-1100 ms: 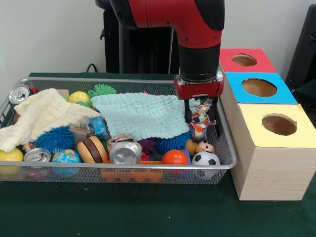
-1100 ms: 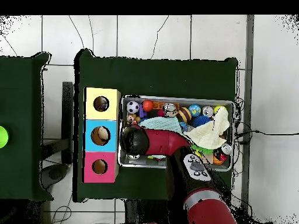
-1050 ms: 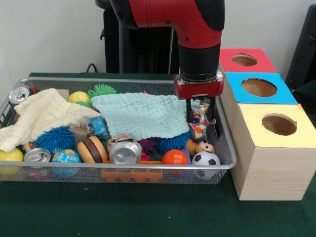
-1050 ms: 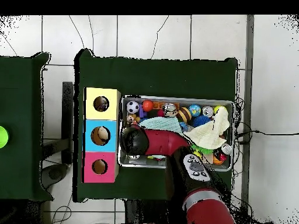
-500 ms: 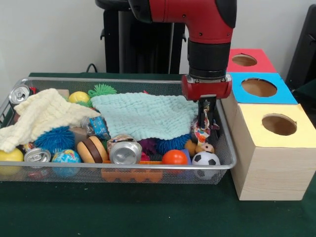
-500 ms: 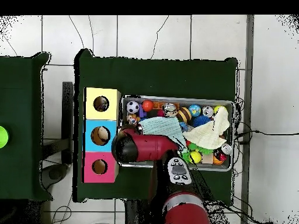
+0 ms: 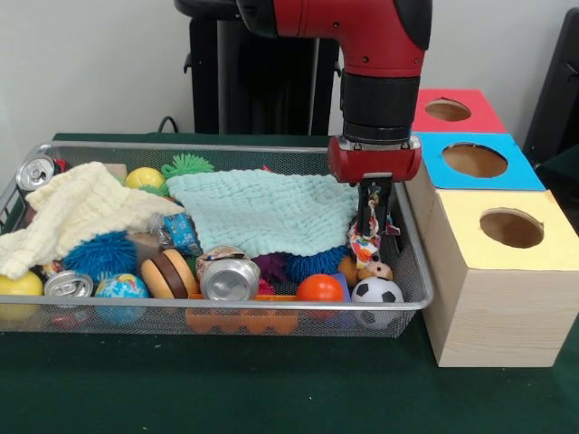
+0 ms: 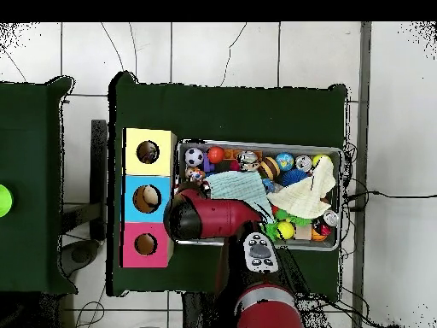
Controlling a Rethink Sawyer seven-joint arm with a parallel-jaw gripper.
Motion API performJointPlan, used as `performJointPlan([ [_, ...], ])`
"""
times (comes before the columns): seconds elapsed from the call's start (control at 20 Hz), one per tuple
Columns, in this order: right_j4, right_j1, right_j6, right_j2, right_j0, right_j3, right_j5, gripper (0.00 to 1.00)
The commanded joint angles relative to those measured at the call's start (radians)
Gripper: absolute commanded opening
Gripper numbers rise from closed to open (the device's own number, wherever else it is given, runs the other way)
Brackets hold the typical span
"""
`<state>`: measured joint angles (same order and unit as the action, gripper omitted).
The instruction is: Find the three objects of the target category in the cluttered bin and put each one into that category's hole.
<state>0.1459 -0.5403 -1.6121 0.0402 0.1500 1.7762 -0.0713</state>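
Observation:
My gripper hangs over the right end of the silver wire-mesh bin, close to its right wall. It is shut on a small soft multicoloured piece, which dangles between the fingers just above the balls below. The yellow-surround hole is on top of the nearest pale wooden box, right of the bin and apart from the gripper. In the overhead view the arm's wrist hides the gripper and the piece; the bin and the yellow hole show there. I cannot pick out other multicoloured soft pieces.
A pale green cloth and a yellow cloth cover much of the bin. Cans, a soccer ball, an orange ball and fuzzy blue balls lie around them. Blue-surround and red-surround holes are behind the yellow one.
The arm has moved only slightly. The fingers have closed on the multicoloured piece.

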Motion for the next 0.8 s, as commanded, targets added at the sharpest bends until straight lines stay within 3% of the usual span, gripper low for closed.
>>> performJointPlan([
  [0.05,0.017,0.023,-0.143,0.012,0.034,0.037,-0.002,0.00],
  [0.5,0.019,0.002,-0.135,0.012,0.033,0.043,-0.020,0.00],
  [0.8,-0.031,-0.210,-0.108,0.029,0.037,0.111,-0.231,0.00],
])
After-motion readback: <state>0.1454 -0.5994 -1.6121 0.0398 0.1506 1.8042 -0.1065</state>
